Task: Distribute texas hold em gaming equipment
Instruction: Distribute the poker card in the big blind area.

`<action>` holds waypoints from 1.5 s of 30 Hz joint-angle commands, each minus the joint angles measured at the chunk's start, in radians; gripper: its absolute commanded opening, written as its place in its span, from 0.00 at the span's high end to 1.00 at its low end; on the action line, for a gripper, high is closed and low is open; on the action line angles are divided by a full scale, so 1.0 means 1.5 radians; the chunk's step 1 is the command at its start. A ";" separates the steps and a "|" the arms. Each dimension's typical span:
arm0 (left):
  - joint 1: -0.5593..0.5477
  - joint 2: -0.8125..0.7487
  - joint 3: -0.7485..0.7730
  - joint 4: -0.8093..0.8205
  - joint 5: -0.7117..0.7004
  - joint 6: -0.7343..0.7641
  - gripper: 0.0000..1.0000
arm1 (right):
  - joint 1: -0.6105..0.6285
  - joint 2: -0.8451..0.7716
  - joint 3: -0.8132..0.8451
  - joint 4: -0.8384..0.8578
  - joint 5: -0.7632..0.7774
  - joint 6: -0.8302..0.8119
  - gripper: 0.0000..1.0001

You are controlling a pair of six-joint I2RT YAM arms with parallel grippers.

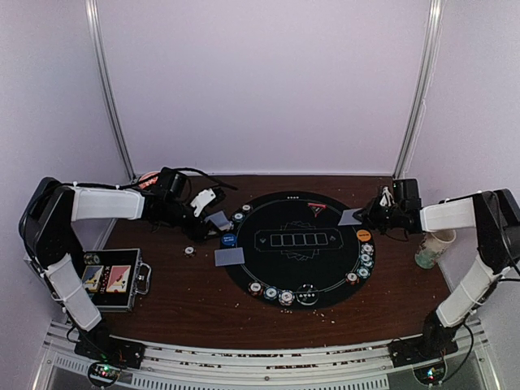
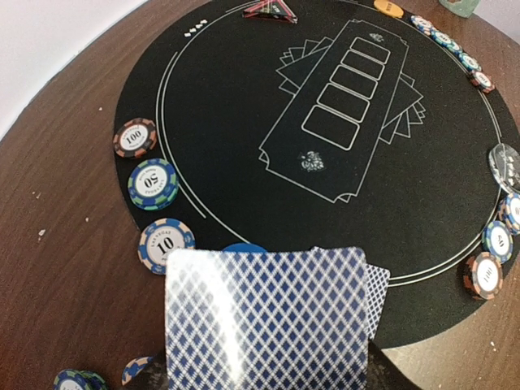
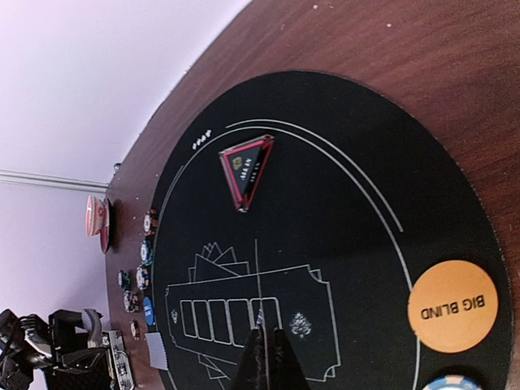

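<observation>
The left pincer (image 1: 211, 210) clamps a deck of playing cards (image 2: 268, 317) with blue-and-white diamond-lattice backs. The right pincer (image 3: 262, 348) pinches a grey card (image 1: 349, 217).

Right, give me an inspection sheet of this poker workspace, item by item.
Surface: brown table carrying a round black mat; pale specks along the near edge.
Job's things: chips line the mat's left, near and right rim; stray chip on bare wood; orange button, blue button at the rim; red triangle on the mat; flat card at the mat's left edge.
Clutter: open black case with two packs; red bowl; cup.
Grippers: left gripper partly shut on held cards; right gripper shut on single card.
Cables: black cable loops at the left wrist.
Surroundings: pale walls, metal posts.
</observation>
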 commanded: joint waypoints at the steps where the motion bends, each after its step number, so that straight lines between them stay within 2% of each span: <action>1: 0.000 0.005 0.011 0.016 0.041 0.021 0.41 | -0.028 0.049 0.048 -0.014 -0.035 -0.023 1.00; 15: -0.007 0.006 0.010 0.012 0.049 0.033 0.41 | -0.053 0.179 0.182 -0.099 -0.028 -0.072 1.00; 24: -0.009 0.009 0.010 0.011 0.050 0.035 0.41 | -0.066 0.197 0.201 -0.124 -0.023 -0.087 1.00; 32: -0.009 0.008 0.010 0.010 0.050 0.037 0.41 | -0.075 0.223 0.240 -0.171 -0.009 -0.109 0.96; 35: -0.009 0.008 0.010 0.010 0.050 0.037 0.41 | -0.078 0.227 0.249 -0.185 0.001 -0.115 0.88; 41: -0.009 0.008 0.010 0.010 0.050 0.037 0.41 | -0.084 0.227 0.263 -0.218 0.039 -0.130 0.64; 45: -0.008 0.007 0.009 0.010 0.050 0.037 0.41 | -0.084 0.217 0.274 -0.245 0.082 -0.139 0.55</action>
